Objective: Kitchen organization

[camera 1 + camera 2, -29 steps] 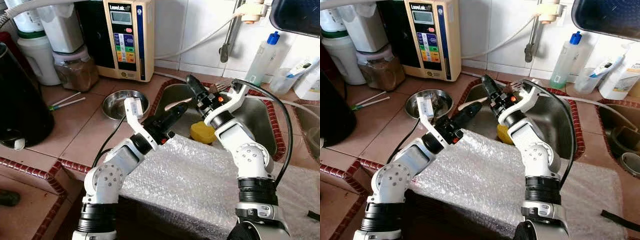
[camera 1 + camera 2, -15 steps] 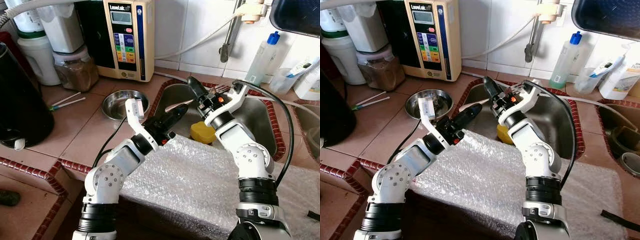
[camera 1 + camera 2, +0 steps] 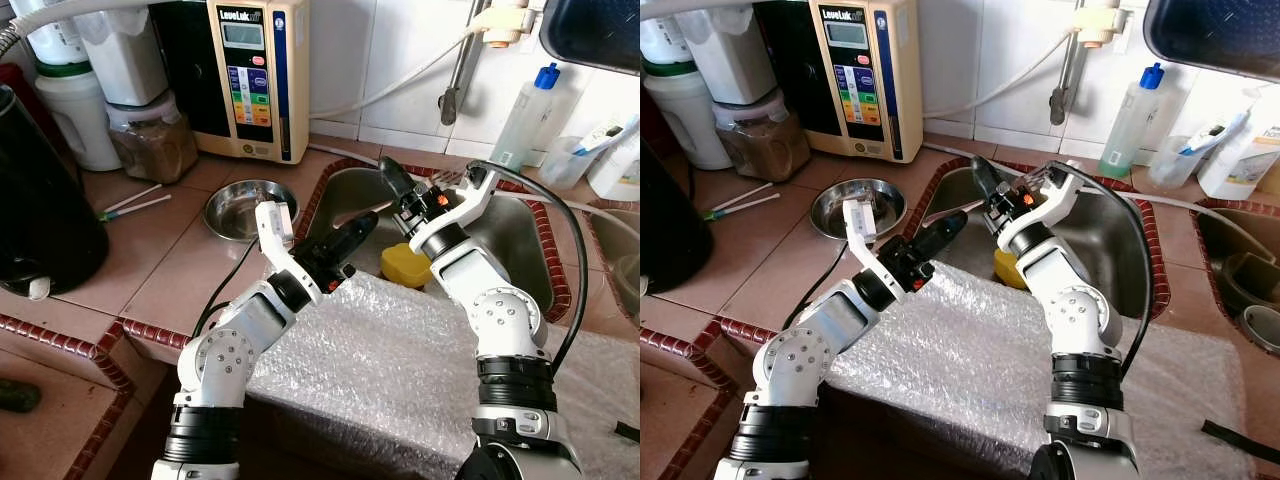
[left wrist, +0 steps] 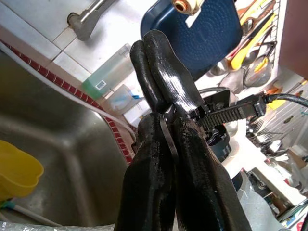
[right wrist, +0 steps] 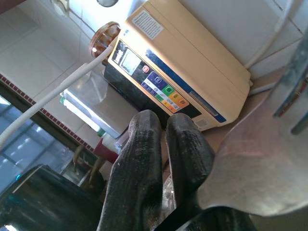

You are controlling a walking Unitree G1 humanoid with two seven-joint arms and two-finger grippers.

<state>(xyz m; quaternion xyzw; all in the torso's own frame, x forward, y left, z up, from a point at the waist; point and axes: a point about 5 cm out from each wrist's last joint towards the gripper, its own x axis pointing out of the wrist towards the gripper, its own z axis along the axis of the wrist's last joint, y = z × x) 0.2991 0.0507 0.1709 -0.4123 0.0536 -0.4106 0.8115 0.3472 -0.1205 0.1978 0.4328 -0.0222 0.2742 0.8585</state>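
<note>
A terracotta-tiled kitchen counter [image 3: 170,270] with a white-tiled wall behind takes up the head views. A stainless steel sink [image 3: 520,240] is sunk into it at centre right. A sheet of clear bubble wrap [image 3: 400,350] is draped over the counter's front edge in the lower middle of the frame, and both white arms reach over it. At upper left a cream-coloured water machine with a coloured button panel [image 3: 255,75] stands against the wall. Below it, left of the sink, a small round steel bowl [image 3: 215,222] sits on the tiles. A yellow sponge-like lump [image 3: 405,265] lies in the sink near its front wall, just past the bubble wrap.

The left gripper [image 3: 368,218] hangs over the sink's left rim with its black fingers pressed together and a thin piece of metal visible between them, pointing to the upper right. The right gripper [image 3: 386,168] is raised over the sink's back left corner, pointing to the upper left. Its fingers are also closed against each other.

The metal cutlery, a fork's head [image 5: 255,173] and tines [image 3: 440,178], sits close by the root of the right gripper's fingers, on their right in the frame. I cannot tell whether that gripper grips it. Its long axis seems to run towards the upper right. Both grippers are close to it. The left gripper's tip sits just below and left of the right fingers, at the fork's handle.
</note>
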